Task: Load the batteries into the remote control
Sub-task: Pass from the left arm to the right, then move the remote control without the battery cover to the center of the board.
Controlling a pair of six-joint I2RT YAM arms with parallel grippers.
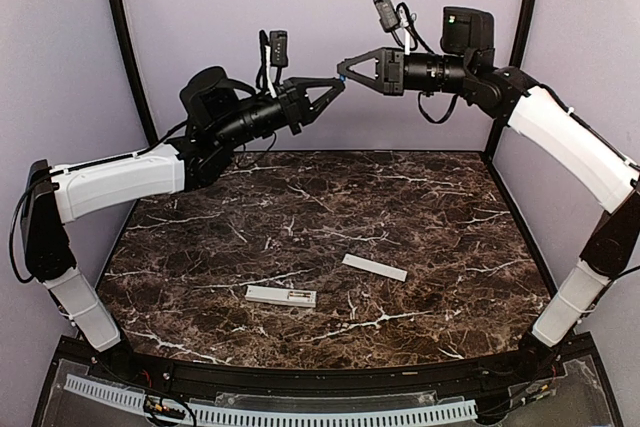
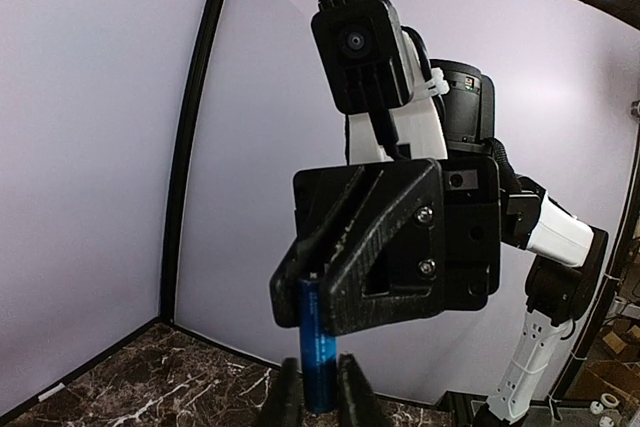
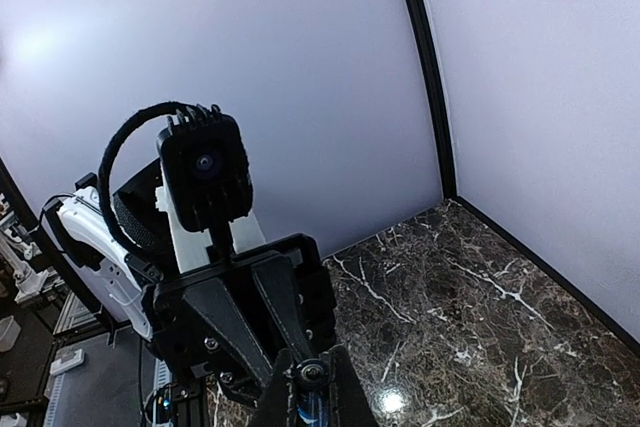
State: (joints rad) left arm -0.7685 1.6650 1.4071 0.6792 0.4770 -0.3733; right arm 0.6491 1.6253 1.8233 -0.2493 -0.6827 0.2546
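Observation:
High above the table my two grippers meet tip to tip. One slim blue battery [image 2: 319, 347] lies between the fingers of my left gripper [image 2: 318, 392], which is opening around one end. My right gripper [image 2: 312, 282] is closed around the battery's other end. In the right wrist view the battery [image 3: 309, 372] shows end-on between the fingers of my right gripper [image 3: 312, 397]. From above, the left gripper [image 1: 336, 84] and right gripper [image 1: 346, 70] touch at a small blue spot, the battery [image 1: 342, 76]. The white remote control [image 1: 281, 295] lies flat on the table near the front.
A thin white strip [image 1: 374, 267] lies on the dark marble table [image 1: 200, 247], to the right of the remote and slightly behind it. Pale walls with black corner posts enclose the back and sides. A perforated white rail [image 1: 270, 413] runs along the near edge.

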